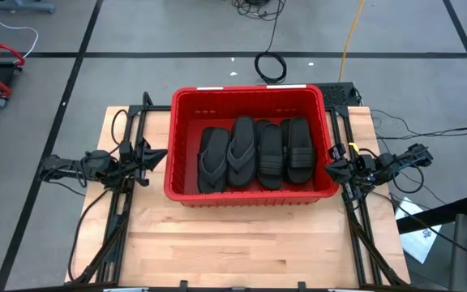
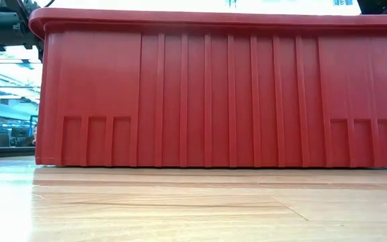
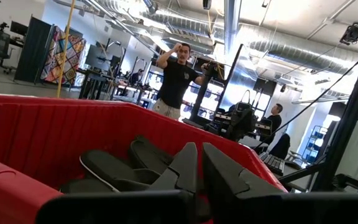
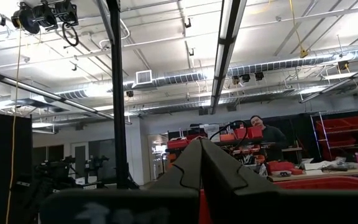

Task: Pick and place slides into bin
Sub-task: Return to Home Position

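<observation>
The large red rectangular plastic bin (image 1: 250, 91) stands on the pale wooden table (image 1: 242, 243), between the two grippers. The flat black rubber slides (image 1: 254, 154) lie side by side inside it. The left gripper (image 1: 160, 154) has its fingers (image 3: 182, 171) pressed together, with the tips just beside the bin's left wall. The right gripper (image 1: 329, 169) also has its fingers (image 4: 188, 168) pressed together, with the tips just beside the right wall.

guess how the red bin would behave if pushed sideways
The bin would probably slide, not tip: it sits wide and flat on the smooth table. Its ribbed walls look stiff. The slides inside likely add little weight. Left gripper and right gripper flank it.
</observation>
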Robot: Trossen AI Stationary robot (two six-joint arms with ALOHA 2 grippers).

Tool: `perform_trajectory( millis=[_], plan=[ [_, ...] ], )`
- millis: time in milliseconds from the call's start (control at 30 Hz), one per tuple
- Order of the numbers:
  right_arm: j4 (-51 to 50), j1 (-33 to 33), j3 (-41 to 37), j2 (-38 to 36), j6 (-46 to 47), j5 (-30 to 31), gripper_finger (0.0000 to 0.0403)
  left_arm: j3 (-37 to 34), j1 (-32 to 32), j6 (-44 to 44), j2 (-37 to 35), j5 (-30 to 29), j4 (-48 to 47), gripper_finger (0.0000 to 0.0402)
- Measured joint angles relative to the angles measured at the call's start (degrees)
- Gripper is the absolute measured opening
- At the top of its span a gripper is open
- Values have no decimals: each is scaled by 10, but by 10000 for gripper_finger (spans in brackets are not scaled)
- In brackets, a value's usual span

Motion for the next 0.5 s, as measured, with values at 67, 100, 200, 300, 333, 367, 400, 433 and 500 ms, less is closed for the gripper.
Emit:
perform_trajectory(
  millis=[67,100,200,300,333,367,400,433,500],
  plan=[
    [0,0,0,0,0,0,0,0,0,0,0,0,0,24],
    [0,0,0,0,0,0,0,0,0,0,0,0,0,26],
    [0,0,0,0,0,0,0,0,0,0,0,0,0,27],
    [0,0,0,0,0,0,0,0,0,0,0,0,0,23],
    [0,0,0,0,0,0,0,0,0,0,0,0,0,20],
    [0,0,0,0,0,0,0,0,0,0,0,0,0,18],
    [0,0,0,0,0,0,0,0,0,0,0,0,0,15],
    [0,0,0,0,0,0,0,0,0,0,0,0,0,12],
    [0,0,0,0,0,0,0,0,0,0,0,0,0,5]
  ],
)
